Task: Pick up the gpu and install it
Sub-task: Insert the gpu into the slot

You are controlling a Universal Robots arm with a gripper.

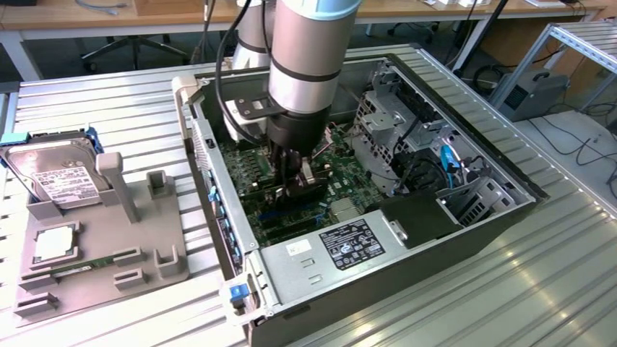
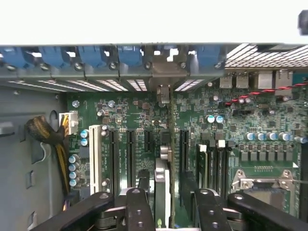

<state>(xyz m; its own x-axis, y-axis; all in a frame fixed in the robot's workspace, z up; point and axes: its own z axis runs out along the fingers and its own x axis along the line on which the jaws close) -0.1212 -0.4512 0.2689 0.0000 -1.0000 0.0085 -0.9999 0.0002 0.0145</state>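
The counter (image 1: 540, 289) is a surface of ribbed silvery metal slats that catch pale streaks of light on the near side at the exterior view's right. Along the far edge runs a long wooden-topped desk (image 1: 144, 18) on white legs, with the wheeled base of an office chair (image 1: 130, 47) under it on a dark floor. At the far right stands a frame of aluminium profiles (image 1: 568, 43), with a grey box (image 1: 530, 90) and loose black cables (image 1: 579, 141) on the pale floor beside it.
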